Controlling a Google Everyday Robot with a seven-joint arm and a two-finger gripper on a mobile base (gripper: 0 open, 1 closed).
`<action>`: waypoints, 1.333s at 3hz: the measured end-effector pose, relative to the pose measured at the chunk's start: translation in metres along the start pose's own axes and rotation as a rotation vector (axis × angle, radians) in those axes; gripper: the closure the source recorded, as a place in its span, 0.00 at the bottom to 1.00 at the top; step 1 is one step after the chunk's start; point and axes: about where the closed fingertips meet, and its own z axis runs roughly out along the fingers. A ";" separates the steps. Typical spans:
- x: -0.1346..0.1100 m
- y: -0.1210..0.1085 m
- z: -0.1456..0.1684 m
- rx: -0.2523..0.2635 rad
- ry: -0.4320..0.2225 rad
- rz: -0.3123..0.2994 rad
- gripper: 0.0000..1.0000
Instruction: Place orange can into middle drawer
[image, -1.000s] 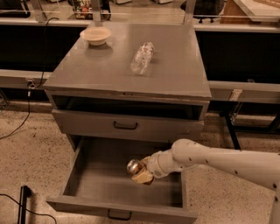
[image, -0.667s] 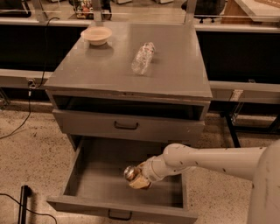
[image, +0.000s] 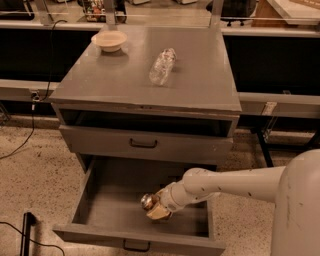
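Note:
The middle drawer (image: 107, 207) is pulled out wide, with a bare grey floor and a small black handle on its front edge. My arm reaches in from the right, over the drawer's right half. My gripper (image: 153, 206) is inside the drawer, low over the floor near the middle. It is opening around the orange can (image: 157, 213). The can lies tilted between the fingers, with its silver rimmed end pointing up and to the left. I cannot tell whether the can touches the drawer floor.
The handled drawer above (image: 143, 144) is closed, under an open slot. On the cabinet top lie a clear crinkled plastic bottle (image: 162, 66) and a pale bowl (image: 109, 40). A black object (image: 27, 231) and a cable lie on the floor at left.
My gripper has moved the can a little to the left and lower, toward the drawer's front. The drawer has not moved.

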 end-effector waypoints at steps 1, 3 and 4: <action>0.000 0.001 0.002 -0.003 0.001 -0.001 0.38; -0.002 0.005 0.003 -0.008 0.012 -0.013 0.00; -0.008 0.008 -0.002 0.000 0.012 -0.033 0.00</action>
